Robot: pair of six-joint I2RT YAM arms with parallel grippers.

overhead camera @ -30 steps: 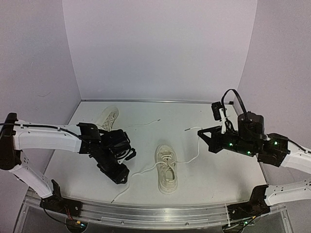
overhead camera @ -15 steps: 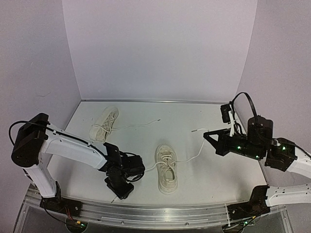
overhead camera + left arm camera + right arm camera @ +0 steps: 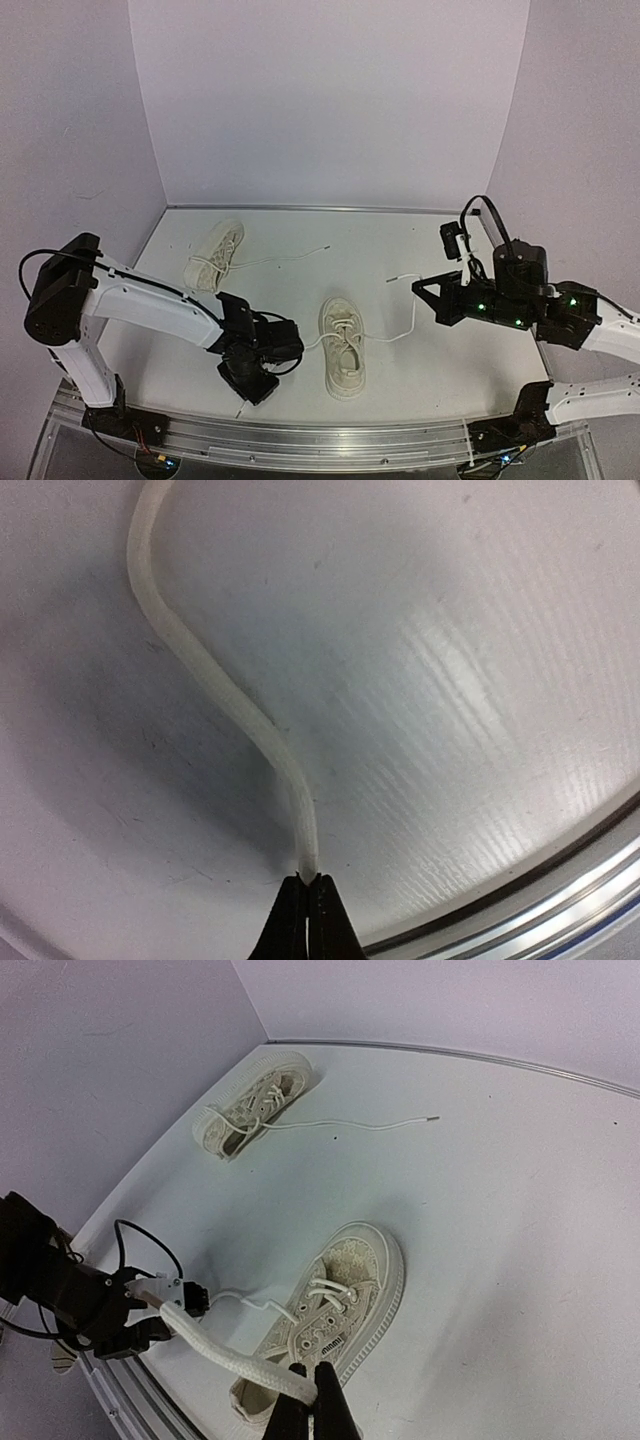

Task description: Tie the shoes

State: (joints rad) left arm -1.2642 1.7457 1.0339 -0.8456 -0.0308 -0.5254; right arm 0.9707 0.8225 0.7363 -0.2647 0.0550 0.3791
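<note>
The near shoe [image 3: 341,347] lies on the table [image 3: 450,350], its heel toward the robot. It is not tied. The far shoe [image 3: 214,256] lies behind it and to the left, well apart, with its own lace [image 3: 290,255] loose on the table.

The left gripper [image 3: 308,885] is low on the table, left of the near shoe. Its jaws are pressed together and pinch the left lace [image 3: 215,685] right at its end. That lace runs flat on the table back to the near shoe.

The right gripper [image 3: 312,1385] is up in the air, right of the near shoe. Its jaws are tight together too and pinch the right lace [image 3: 225,1355] close to its end. That lace hangs in a loose curve down to the near shoe.

I think the laces are soft, thin and floppy. They bend any way and will not keep a shape. A thin lace can slip out of a pinch, so the hold must stay tight. The near shoe looks small and light, so a hard pull may drag it along the table. Holding each lace near its tip seems good, because that leaves plenty of lace to cross over the near shoe and make a knot. Pull gently and evenly from both sides.
</note>
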